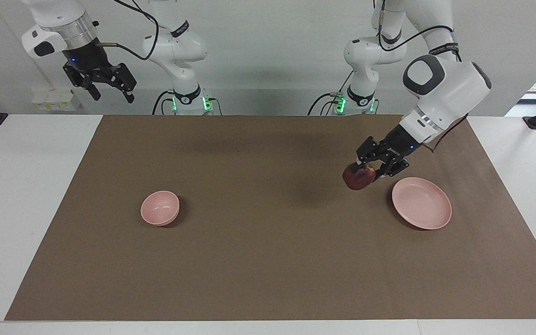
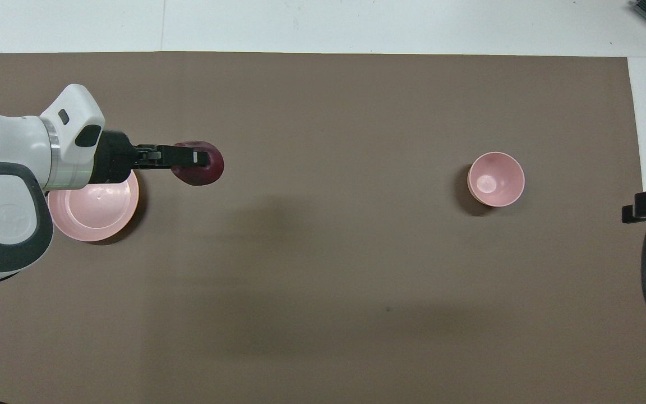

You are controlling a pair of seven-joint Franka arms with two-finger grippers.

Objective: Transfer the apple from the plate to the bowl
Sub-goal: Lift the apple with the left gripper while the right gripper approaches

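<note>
Over the brown mat (image 1: 268,260), just beside the plate (image 1: 428,209), the left gripper (image 1: 371,171) hangs in the air with its fingers clamped on the apple (image 1: 358,177), the dark red fruit clear of the surface and casting a shadow on the mat below. From overhead the apple (image 2: 204,168) sits at the gripper's (image 2: 191,158) tip, off the plate's (image 2: 98,221) rim toward the middle of the table, with the arm's white wrist covering part of that plate. Nothing lies on the plate now. Well apart, toward the right arm's end of the table, stands the bowl (image 1: 160,208), upright with nothing inside it, its pale inside plain from above (image 2: 495,179). Up high near its own base, the right gripper (image 1: 110,90) waits above the table's edge, fingers spread apart and holding nothing.
</note>
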